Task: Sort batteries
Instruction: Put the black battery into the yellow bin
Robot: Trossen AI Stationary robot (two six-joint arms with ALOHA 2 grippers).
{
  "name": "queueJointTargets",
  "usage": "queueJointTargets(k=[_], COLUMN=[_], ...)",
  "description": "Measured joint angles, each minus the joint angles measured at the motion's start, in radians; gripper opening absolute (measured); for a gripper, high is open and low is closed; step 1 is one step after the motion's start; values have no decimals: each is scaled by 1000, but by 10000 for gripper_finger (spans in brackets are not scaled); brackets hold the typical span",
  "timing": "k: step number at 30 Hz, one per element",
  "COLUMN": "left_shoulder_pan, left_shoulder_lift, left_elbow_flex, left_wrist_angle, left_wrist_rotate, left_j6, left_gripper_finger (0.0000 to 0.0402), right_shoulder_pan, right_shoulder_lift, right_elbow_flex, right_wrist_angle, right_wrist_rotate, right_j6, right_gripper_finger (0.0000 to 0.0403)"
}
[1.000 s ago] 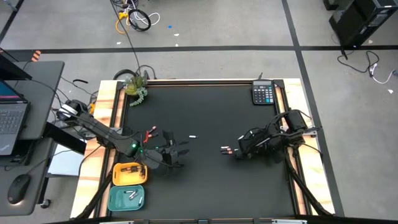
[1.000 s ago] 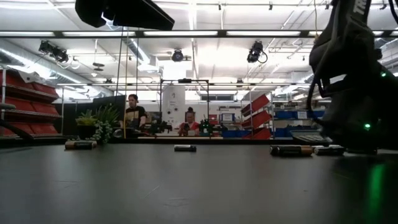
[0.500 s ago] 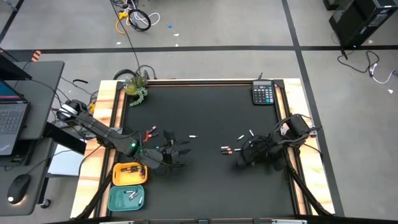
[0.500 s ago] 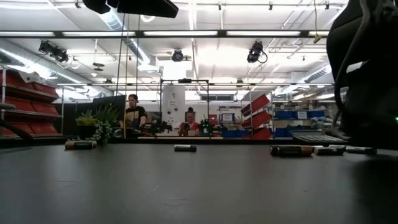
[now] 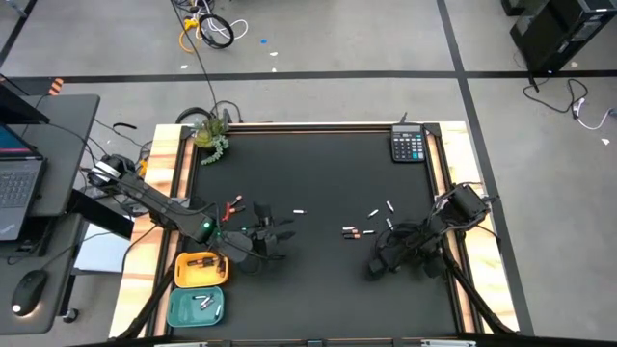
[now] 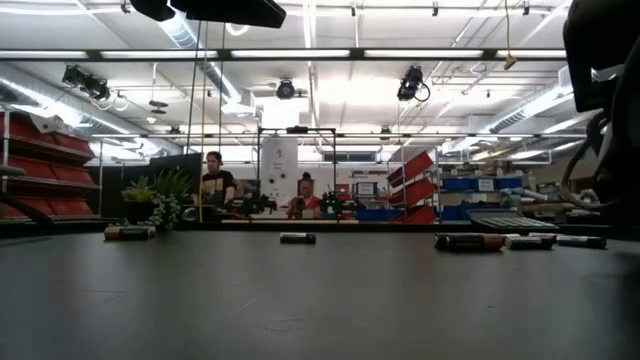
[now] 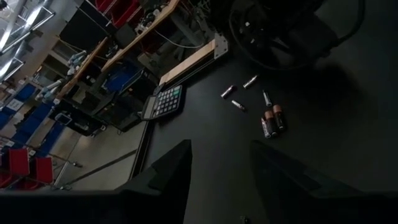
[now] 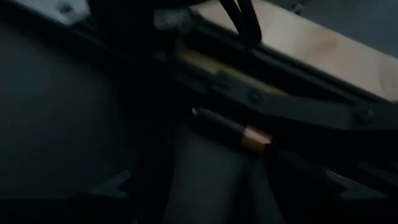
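Observation:
Several small batteries lie loose on the black table: a dark pair with copper ends (image 5: 352, 231), pale ones (image 5: 381, 210) and one apart (image 5: 299, 210). In the left wrist view the pair (image 7: 273, 119) lies ahead of my left gripper (image 7: 221, 174), which hangs open above the table at the near left (image 5: 280, 236). My right gripper (image 5: 374, 268) stands open, low over the near right. In its wrist view (image 8: 211, 193) a dark battery with a copper end (image 8: 230, 129) lies ahead of the fingers, untouched.
A yellow tray (image 5: 200, 270) and a teal tray (image 5: 197, 306) sit inside the table's near left corner. A calculator (image 5: 408, 145) lies at the far right corner and a small plant (image 5: 210, 135) at the far left. Wooden rails (image 5: 453, 154) border both sides.
My right gripper has swung toward the table's near edge, staying low and open. This has uncovered the pale batteries it stood over. In the low view the arm has slid out toward the picture's right edge. No battery has moved.

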Motion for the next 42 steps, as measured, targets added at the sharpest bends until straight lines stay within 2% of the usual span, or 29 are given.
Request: queueJointTargets(k=[5,8,13,22,29,42], left_shoulder_pan=[0,0,0,0,0,0], left_shoulder_lift=[0,0,0,0,0,0], left_elbow_flex=[0,0,0,0,0,1], left_wrist_angle=[2,2,2,2,5,7], left_wrist_rotate=[3,3,3,3,3,3], left_j6=[0,-3,-5,-5,-4,0], left_gripper_finger=[172,172,172,172,172,172], right_shoulder_pan=[-29,-56,-99,-126,-122,8], right_shoulder_lift=[0,0,0,-2,-2,0], right_elbow_flex=[6,-4,-42,-152,-155,-98], right_wrist_angle=[-36,-46,-34,94,91,81], right_wrist_rotate=[160,200,218,256,209,61], right_j6=[-6,-12,-37,-36,-36,56], right_gripper_finger=[255,254,257,255,257,260])
